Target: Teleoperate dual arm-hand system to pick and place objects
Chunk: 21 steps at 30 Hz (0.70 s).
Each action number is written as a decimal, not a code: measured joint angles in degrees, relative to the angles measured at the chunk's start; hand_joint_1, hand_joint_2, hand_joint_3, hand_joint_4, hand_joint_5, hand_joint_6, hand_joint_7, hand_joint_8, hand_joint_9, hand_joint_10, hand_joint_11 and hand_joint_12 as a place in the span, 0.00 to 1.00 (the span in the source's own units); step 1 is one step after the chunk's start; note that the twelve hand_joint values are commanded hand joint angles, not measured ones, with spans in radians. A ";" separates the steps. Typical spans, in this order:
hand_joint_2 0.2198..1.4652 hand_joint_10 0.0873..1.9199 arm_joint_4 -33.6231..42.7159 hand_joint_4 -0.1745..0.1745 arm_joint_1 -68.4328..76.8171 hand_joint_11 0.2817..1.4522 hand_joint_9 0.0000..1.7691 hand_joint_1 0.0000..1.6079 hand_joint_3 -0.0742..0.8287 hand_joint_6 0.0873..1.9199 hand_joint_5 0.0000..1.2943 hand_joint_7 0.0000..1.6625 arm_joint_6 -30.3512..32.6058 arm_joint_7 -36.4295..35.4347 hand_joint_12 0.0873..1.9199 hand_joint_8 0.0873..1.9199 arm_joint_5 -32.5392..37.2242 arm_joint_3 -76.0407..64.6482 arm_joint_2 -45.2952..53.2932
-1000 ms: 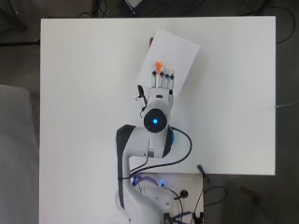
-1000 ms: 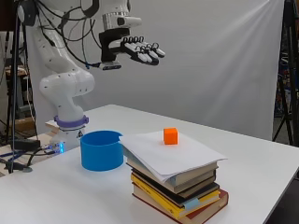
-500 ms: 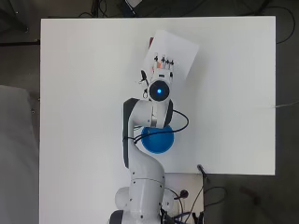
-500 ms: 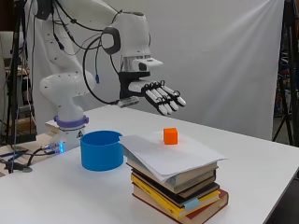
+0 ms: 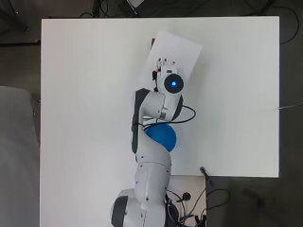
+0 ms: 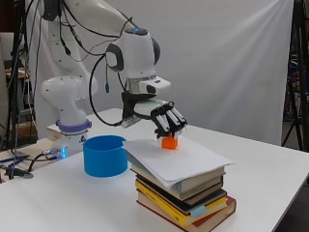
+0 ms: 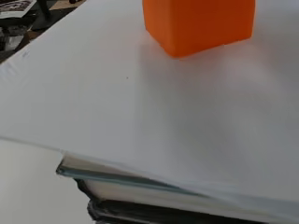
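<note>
The robot hand [image 6: 166,122] is positioned directly above the orange cube [image 6: 169,142], with its fingers [image 6: 175,125] pointing down and bent around the top of the cube. Whether the fingers touch the cube cannot be determined from the side view. In the overhead view the arm covers the cube, and only part of the robot hand shows at the arm's tip.

The orange cube rests on a white sheet of paper [image 6: 181,159] directly below the robot hand. The sheet lies on top of a stack of books [image 6: 186,200], which stands on the tabletop [image 5: 85,94]. In the wrist view the cube [image 7: 198,23] stands on the sheet, with the book edges visible beneath the paper.

The blue bowl [image 6: 105,155] stands on the tabletop below the robot hand, on the arm-base side, just beside the book stack. Its interior is partly visible in the side view. In the overhead view the arm partly covers the bowl [image 5: 163,137].

The tabletop is white. A white curtain [image 6: 231,63] hangs behind it. Cables [image 6: 19,162] lie near the arm's base.
</note>
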 joint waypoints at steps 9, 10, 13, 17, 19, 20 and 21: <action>0.63 0.00 -0.78 0.67 -0.31 0.13 0.17 0.13 0.05 0.00 0.08 0.09 -2.67 5.15 0.00 0.00 2.30 0.07 -1.77; 0.62 0.00 -0.70 0.67 -0.34 0.13 0.17 0.12 0.05 0.00 0.07 0.08 -2.94 7.15 0.00 0.00 1.17 0.31 -1.86; 0.61 0.00 -1.90 0.67 -0.47 0.14 0.20 0.11 0.07 0.00 0.13 0.14 -1.00 12.50 0.00 0.00 -3.55 1.13 -2.98; 0.60 0.00 -8.02 0.68 -0.91 0.17 0.23 0.11 0.07 0.00 0.20 0.18 5.12 13.74 0.00 0.00 -6.37 1.02 -6.42; 0.59 0.00 -11.31 0.67 -1.20 0.17 0.24 0.12 0.08 0.00 0.21 0.19 8.06 13.72 0.00 0.00 -7.33 0.62 -8.07; 0.59 0.00 -12.87 0.67 -1.36 0.17 0.24 0.13 0.08 0.00 0.21 0.19 9.39 13.64 0.00 0.00 -8.25 0.37 -8.86; 0.62 0.00 -14.26 0.68 -1.53 0.18 0.27 0.17 0.08 0.00 0.24 0.22 10.56 13.51 0.00 0.00 -9.24 0.04 -9.51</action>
